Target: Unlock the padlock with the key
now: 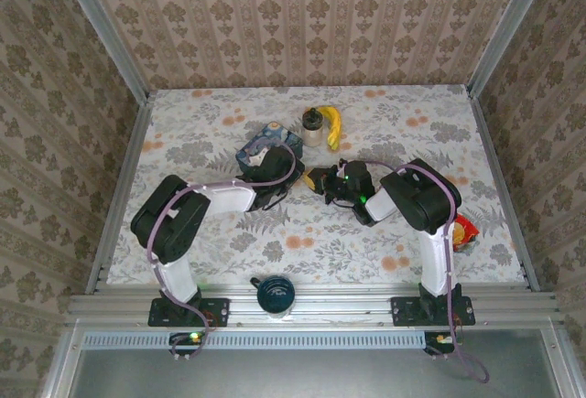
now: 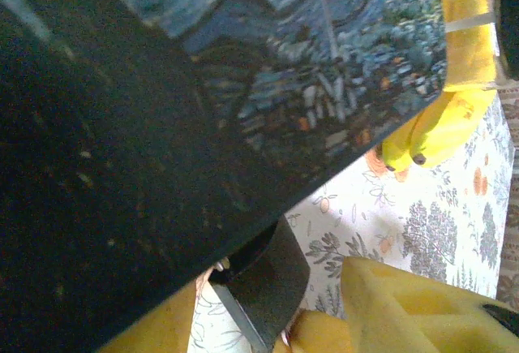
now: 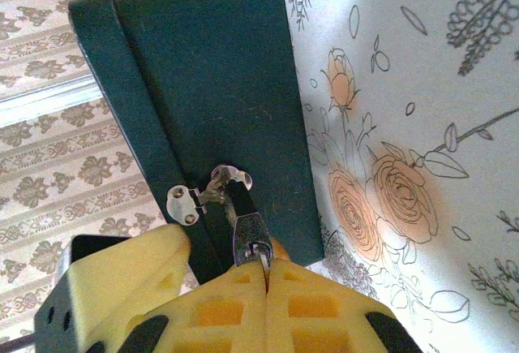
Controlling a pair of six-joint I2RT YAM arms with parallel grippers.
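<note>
The blue tin box (image 1: 259,153) stands tilted on the flowered table; its painted lid (image 2: 324,61) looms close in the left wrist view. My left gripper (image 1: 267,178) is clamped across the box near its clasp, with yellow fingers (image 2: 405,304) on either side. The padlock (image 3: 253,225), tiny and dark, hangs from the silver hasp (image 3: 225,179) on the box's narrow side. My right gripper (image 3: 266,265) is shut on the key (image 3: 261,254), which sits in the padlock's underside.
A banana (image 1: 334,126) and a small jar (image 1: 313,128) lie just behind the box. A dark cup (image 1: 275,294) stands on the near rail between the arm bases. A red packet (image 1: 464,231) lies at the right. Walls close in three sides.
</note>
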